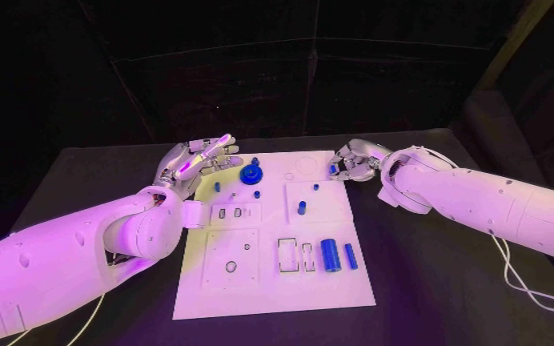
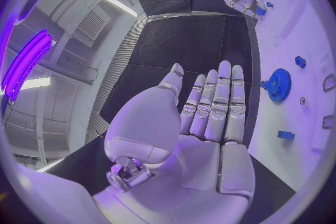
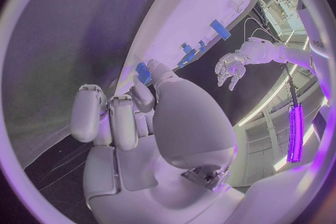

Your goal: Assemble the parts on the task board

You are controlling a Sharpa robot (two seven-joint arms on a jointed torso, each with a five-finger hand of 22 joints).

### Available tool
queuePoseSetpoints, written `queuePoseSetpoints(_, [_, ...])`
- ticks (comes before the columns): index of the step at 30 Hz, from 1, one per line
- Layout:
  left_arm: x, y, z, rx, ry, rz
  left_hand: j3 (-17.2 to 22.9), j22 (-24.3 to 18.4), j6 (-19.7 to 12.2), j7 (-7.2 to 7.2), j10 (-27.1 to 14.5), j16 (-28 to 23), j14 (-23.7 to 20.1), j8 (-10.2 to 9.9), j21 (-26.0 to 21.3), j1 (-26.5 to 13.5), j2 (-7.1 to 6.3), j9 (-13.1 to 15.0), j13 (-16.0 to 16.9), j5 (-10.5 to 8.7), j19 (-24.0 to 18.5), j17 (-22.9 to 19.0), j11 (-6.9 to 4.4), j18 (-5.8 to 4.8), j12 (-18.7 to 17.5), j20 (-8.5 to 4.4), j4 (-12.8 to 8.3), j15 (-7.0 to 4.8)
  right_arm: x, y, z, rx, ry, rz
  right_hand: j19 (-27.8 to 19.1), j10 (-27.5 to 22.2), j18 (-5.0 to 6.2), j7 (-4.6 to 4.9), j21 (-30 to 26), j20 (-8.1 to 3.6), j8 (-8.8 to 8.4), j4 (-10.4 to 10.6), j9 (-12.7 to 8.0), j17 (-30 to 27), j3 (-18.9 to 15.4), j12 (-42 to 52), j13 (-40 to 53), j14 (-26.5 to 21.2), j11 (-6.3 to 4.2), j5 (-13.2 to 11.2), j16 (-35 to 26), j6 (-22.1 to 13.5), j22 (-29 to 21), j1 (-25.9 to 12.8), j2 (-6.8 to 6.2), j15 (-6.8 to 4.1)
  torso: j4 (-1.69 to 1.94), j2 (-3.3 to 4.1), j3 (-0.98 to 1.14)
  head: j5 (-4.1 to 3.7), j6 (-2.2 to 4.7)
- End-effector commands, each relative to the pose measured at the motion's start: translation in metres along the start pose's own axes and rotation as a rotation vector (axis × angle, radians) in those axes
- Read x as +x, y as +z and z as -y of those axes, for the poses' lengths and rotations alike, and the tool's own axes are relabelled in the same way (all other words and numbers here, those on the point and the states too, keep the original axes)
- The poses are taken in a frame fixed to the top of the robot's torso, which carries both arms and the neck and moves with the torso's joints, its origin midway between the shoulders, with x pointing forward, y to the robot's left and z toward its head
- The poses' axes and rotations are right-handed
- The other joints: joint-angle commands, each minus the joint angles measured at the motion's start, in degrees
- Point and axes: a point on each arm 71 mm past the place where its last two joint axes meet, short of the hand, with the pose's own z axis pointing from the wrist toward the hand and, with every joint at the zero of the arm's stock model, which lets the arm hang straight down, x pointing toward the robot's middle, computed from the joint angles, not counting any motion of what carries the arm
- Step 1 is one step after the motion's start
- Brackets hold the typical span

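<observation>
My left hand (image 1: pixel 196 160) hovers at the task board's (image 1: pixel 272 294) far-left corner, fingers (image 2: pixel 218 102) spread and holding nothing. The blue gear (image 1: pixel 250 174) lies just right of it on the board, so this hand is the nearer. Two blue cylinders (image 1: pixel 331 255) lie near-right, long axes running near to far. At the far-right edge, my right hand (image 1: pixel 350 162) pinches a small blue part (image 3: pixel 143 72).

Violet light washes my arms and the task board (image 1: pixel 277 274), while the room behind the table stays nearly black. Ceiling strips glare in my wrist views, where straight edges bend toward the rim.
</observation>
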Motion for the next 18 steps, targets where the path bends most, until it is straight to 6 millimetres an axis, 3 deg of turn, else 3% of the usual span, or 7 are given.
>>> queuePoseSetpoints(1, [0.0013, 0.0004, 0.0016, 0.013, -0.001, -0.017, 0.01, -0.05, 0.15, -0.08, 0.3, -0.18, -0.33, 0.27, -0.4, 0.47, 0.13, 0.03, 0.02, 0.14, 0.17, 0.0, -0.18, 0.39, 0.2, 0.11, -0.2, 0.04, 0.0014, 0.0006, -0.0005, -0.003, -0.006, -0.012, 0.14, 0.5, -0.67, -0.05, 0.1, -0.37, 0.38, -0.02, 0.06, 1.23, 0.45, 0.28, 0.21, 3.24, -0.14, -0.48, 0.22, 0.65, 0.15, -0.11, 0.66, -0.37, 0.01, 0.01, 0.02, 0.0, -0.05])
queuePoseSetpoints(18, [0.0005, 0.0004, 0.0014, 0.011, -0.001, -0.017, 0.07, -0.09, 0.13, -0.05, 0.28, -0.27, -0.36, 0.25, -0.46, 0.53, 0.19, 0.02, 0.01, 0.15, 0.15, -0.01, -0.16, 0.39, 0.17, 0.12, -0.26, 0.06, -0.0029, 0.0, -0.001, -0.028, 0.015, 0.042, 0.81, 2.68, -0.84, -2.13, 0.48, -1.56, 2.91, -1.69, 0.38, 2.23, 4.83, 2.15, 3.28, 3.49, -1.88, -4.36, 0.68, 7.31, 1.03, 0.84, 3.4, -1.77, -0.02, -0.02, 0.08, -0.09, -0.18])
